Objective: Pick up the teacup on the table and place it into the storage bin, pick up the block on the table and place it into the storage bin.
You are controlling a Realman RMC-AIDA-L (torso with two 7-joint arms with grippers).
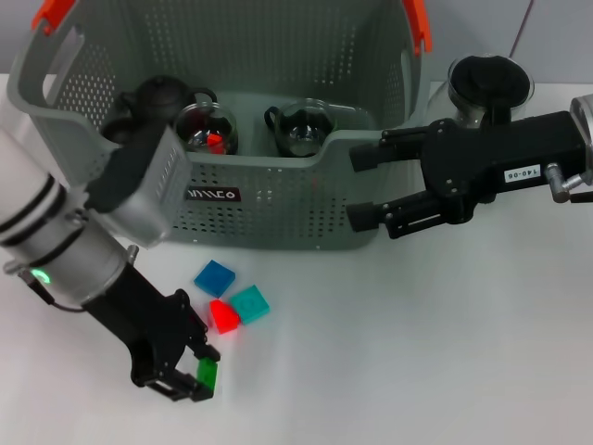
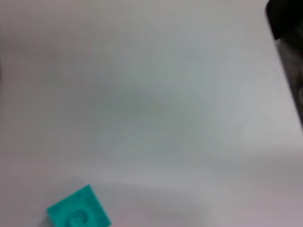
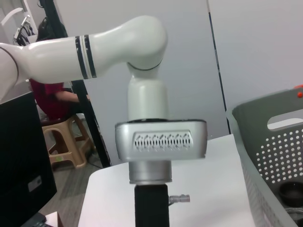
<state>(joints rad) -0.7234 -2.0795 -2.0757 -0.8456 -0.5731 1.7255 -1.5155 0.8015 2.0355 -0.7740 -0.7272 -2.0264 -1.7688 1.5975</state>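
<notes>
Left gripper point(image 1: 196, 371) sits closest in the head view, low at the near-left of the table point(image 1: 445, 352), jaws pinched on a green block point(image 1: 208, 374). Block looks gripped across its short sides, held at or just off the surface; can't tell which. Three more blocks lie just beyond it: red block point(image 1: 223, 317), teal block point(image 1: 250, 303), blue block point(image 1: 215, 277), red and teal touching, blue just apart.

Storage bin point(image 1: 278, 199) stands behind them, at the far side from the left gripper. It already holds a dark teapot point(image 1: 153, 100) and two glass teacups point(image 1: 206, 128), point(image 1: 298, 127). One more glass cup point(image 1: 486, 85) stands outside, right of the bin.

Key relation, as I judge it: bin opening lies up and away from the held block, so the carry has to clear the near wall. Left arm is the nearer one for blocks.

Right gripper point(image 1: 363, 188) hovers at the bin's right front corner, jaws spread, holding nothing.

Left wrist view: only bare white tabletop, the teal block point(image 2: 78, 210) and a dark blurred shape at the top-right edge.

Right wrist view: left arm's wrist housing point(image 3: 161, 140) over the table, bin wall point(image 3: 274, 142) at the edge, grey partition walls, a black cabinet and a plastic stool point(image 3: 68, 139) behind.
</notes>
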